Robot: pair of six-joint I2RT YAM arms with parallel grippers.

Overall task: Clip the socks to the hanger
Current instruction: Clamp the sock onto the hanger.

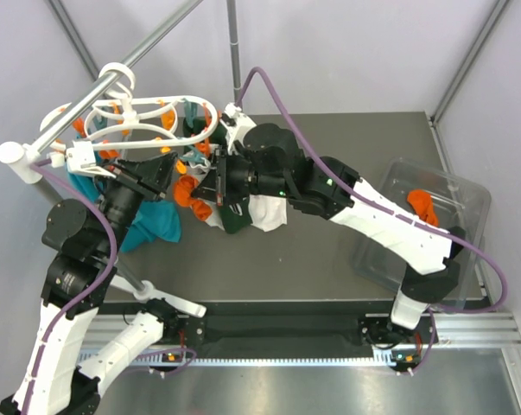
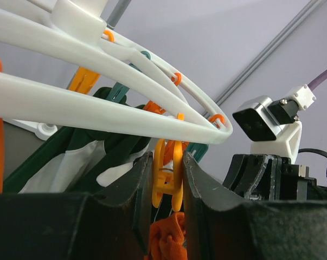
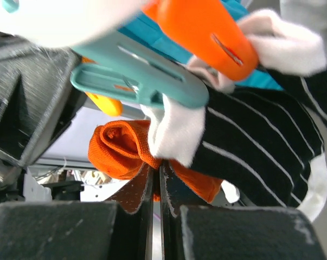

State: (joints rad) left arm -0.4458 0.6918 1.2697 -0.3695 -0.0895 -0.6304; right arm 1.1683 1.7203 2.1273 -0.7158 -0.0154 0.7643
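The left gripper's (image 2: 167, 162) jaws were squeezed onto one orange clip (image 2: 168, 187) dangling from the hanger (image 1: 148, 112). The right gripper's (image 3: 160, 173) jaws were closed on an orange sock (image 3: 117, 149), held just beneath that clip. One dark striped sock (image 3: 261, 146) touched the held sock. A second orange sock (image 1: 422, 204) lay well apart in a clear bin (image 1: 467, 194) at the table's right side. The single white hanger hung from a grey rail (image 1: 148, 43); its clips overlapped too much to count. A teal cloth (image 1: 152, 226) and a white and dark-green cloth (image 1: 256, 214) hung from the hanger above the dark grey table (image 1: 329, 277), enclosed by pale walls.
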